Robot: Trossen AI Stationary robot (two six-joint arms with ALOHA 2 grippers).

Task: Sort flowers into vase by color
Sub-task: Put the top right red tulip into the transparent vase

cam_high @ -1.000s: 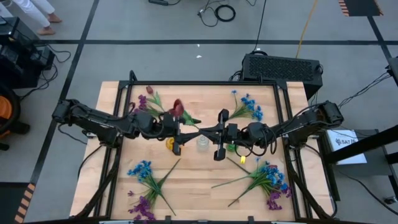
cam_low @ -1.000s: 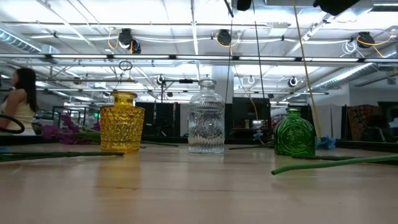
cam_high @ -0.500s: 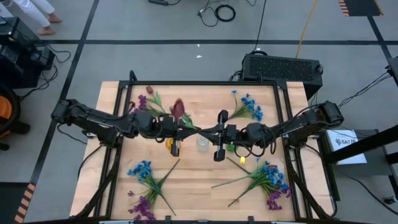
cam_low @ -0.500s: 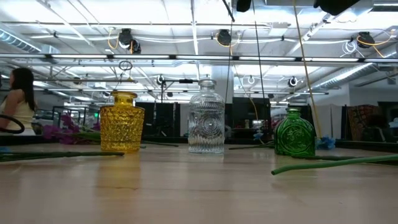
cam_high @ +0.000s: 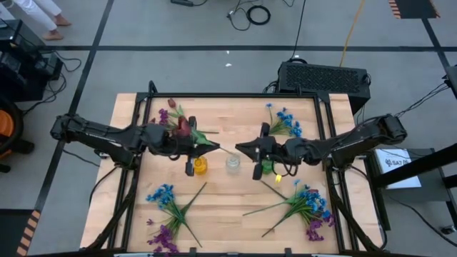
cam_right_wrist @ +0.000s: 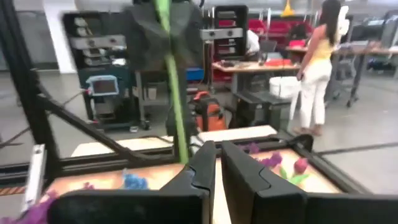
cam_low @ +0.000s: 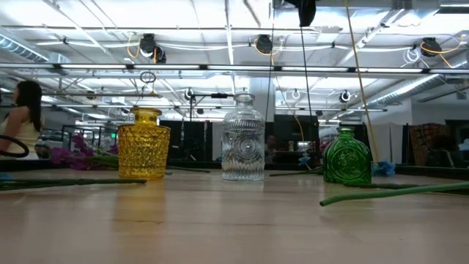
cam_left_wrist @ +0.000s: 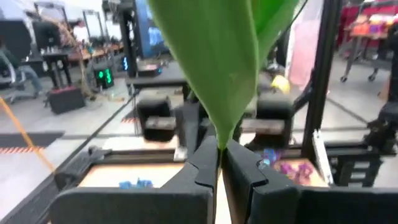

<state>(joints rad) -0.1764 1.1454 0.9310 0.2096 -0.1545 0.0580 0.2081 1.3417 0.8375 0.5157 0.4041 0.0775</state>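
Note:
A flower with a dark red blossom (cam_high: 184, 125), green leaves and a thin stem (cam_high: 226, 150) hangs in the air above the row of vases. My left gripper (cam_high: 213, 147) is shut on it. The stem runs on toward my right gripper (cam_high: 238, 149), which faces the left one with its fingers shut. In the right wrist view the stem (cam_right_wrist: 175, 106) passes beside the gap and behind one finger (cam_right_wrist: 198, 163). A yellow vase (cam_high: 199, 165), a clear vase (cam_high: 233, 164) and a green vase (cam_high: 267, 168) stand upright at mid-table. My left gripper pinches the flower between its two fingers where a broad green leaf narrows to its base (cam_left_wrist: 221, 142). The fingers lie about level and point toward the table's right. The flower is lifted clear, its blossom back over the gripper and its stem sticking out toward the right gripper. My right gripper: I cannot tell whether it touches the stem's end, which one finger hides.
More flowers lie on the table: blue ones at the far right (cam_high: 285, 123), purple and red at the far left (cam_high: 168, 113), blue and purple bunches near left (cam_high: 166, 210) and near right (cam_high: 307, 207). A person (cam_low: 22, 117) stands beyond the table.
The two grippers have drawn apart. My left gripper has gone toward the table's left edge with the flower, whose blossom has shifted left with it. My right gripper has backed a little toward the right edge, so more bare stem shows between them.

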